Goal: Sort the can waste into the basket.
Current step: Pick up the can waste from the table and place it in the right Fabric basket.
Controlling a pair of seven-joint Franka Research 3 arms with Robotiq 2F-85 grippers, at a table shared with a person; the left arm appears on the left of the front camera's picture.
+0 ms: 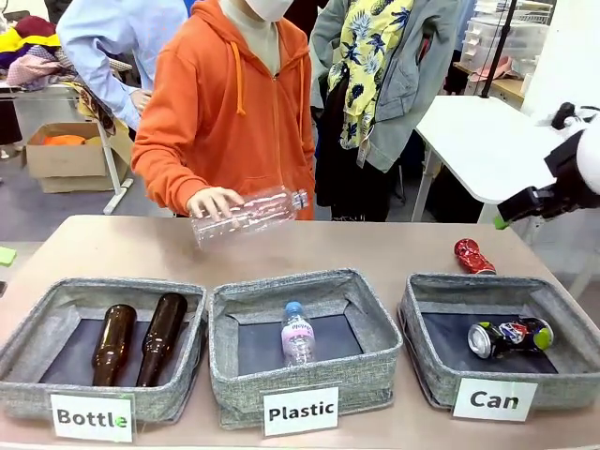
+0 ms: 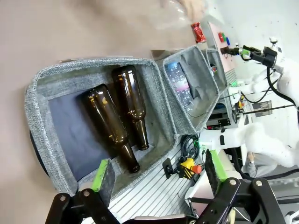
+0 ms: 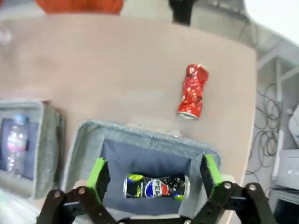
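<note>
A dark can [image 1: 511, 337] with a green top lies on its side in the grey basket [image 1: 487, 283] labelled "Can" at the right. A crushed red can [image 1: 473, 256] lies on the table just behind that basket. My right gripper [image 1: 502, 222] hovers above and to the right of the red can. In the right wrist view my right gripper [image 3: 154, 171] stands open and empty over the basket [image 3: 140, 133], with the dark can [image 3: 156, 186] below it and the red can [image 3: 192, 91] beyond. My left gripper [image 2: 158, 170] is open and empty on the near side of the "Bottle" bin [image 2: 42, 88].
The "Bottle" bin [image 1: 28, 323] holds two brown bottles [image 1: 139, 339]. The "Plastic" bin [image 1: 370, 314] holds a small clear bottle [image 1: 297, 333]. A person in an orange hoodie holds a clear plastic bottle [image 1: 248, 214] over the table's far side. A white table [image 1: 487, 141] stands at the back right.
</note>
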